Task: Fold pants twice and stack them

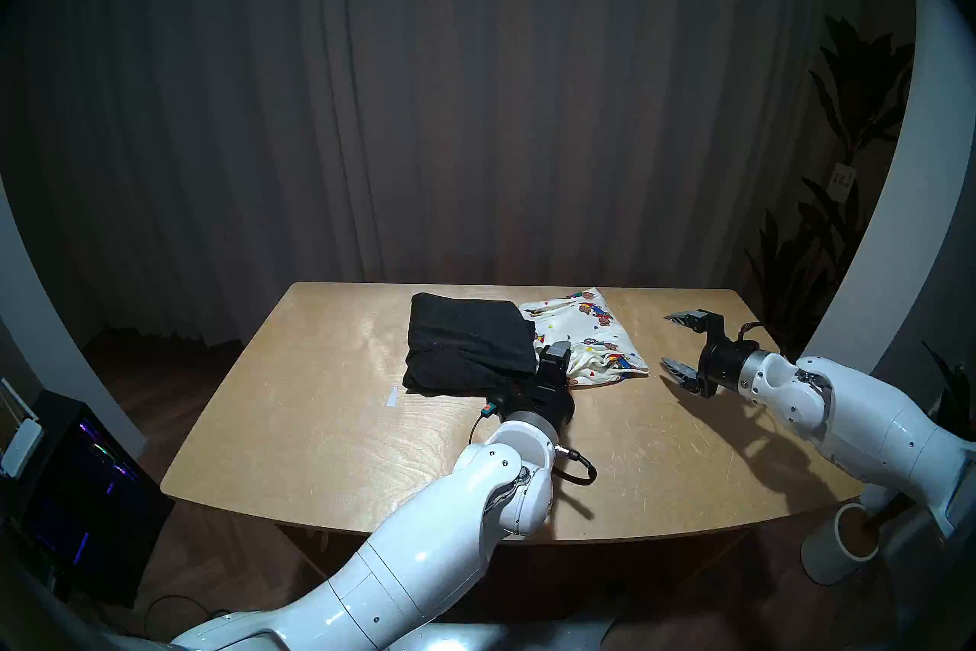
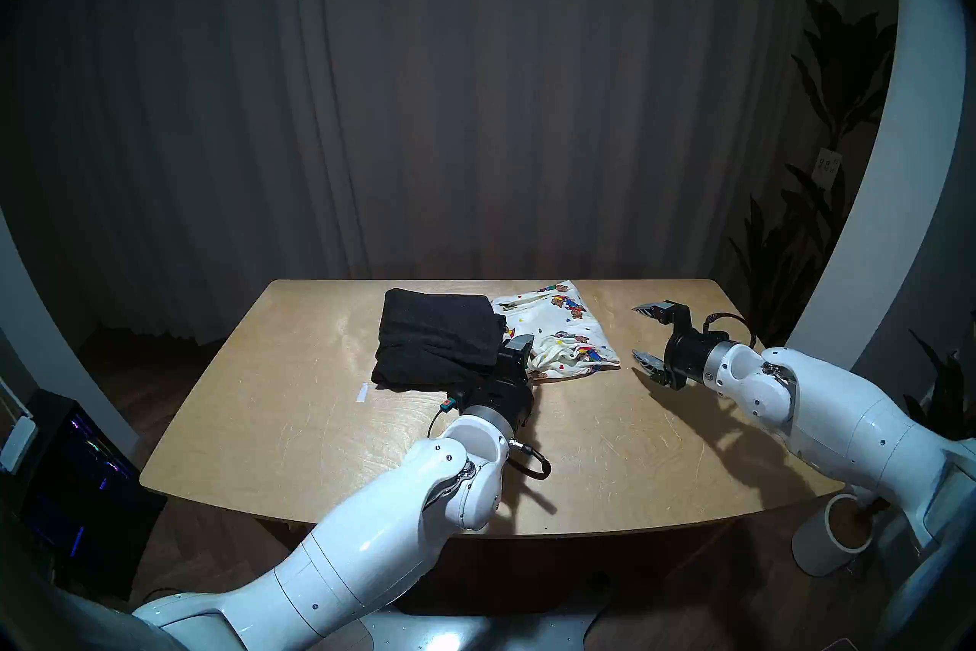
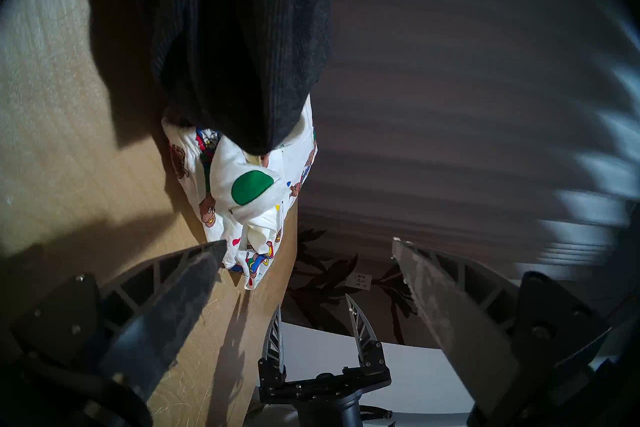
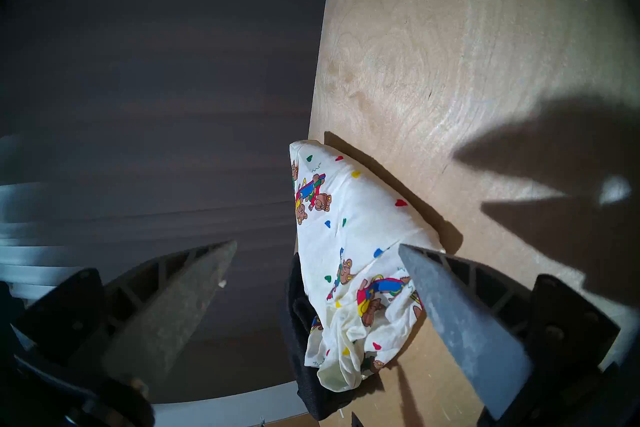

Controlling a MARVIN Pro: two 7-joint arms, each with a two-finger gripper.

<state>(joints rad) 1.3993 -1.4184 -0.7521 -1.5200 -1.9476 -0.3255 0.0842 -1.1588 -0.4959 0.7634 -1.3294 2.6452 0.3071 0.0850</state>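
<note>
1. Nearest the head camera, the left gripper (image 1: 549, 359) reaches in level over the table (image 1: 296, 423), jaws spread wide and empty, at the near right corner of the black pants (image 1: 467, 343).
2. Black pants lie folded, overlapping the left edge of the teddy-bear pants (image 1: 591, 333).
3. Teddy-bear pants run long from the far edge toward the robot, near end crumpled.
4. Right gripper (image 1: 681, 343) hangs wide open, empty, apart to their right.
</note>
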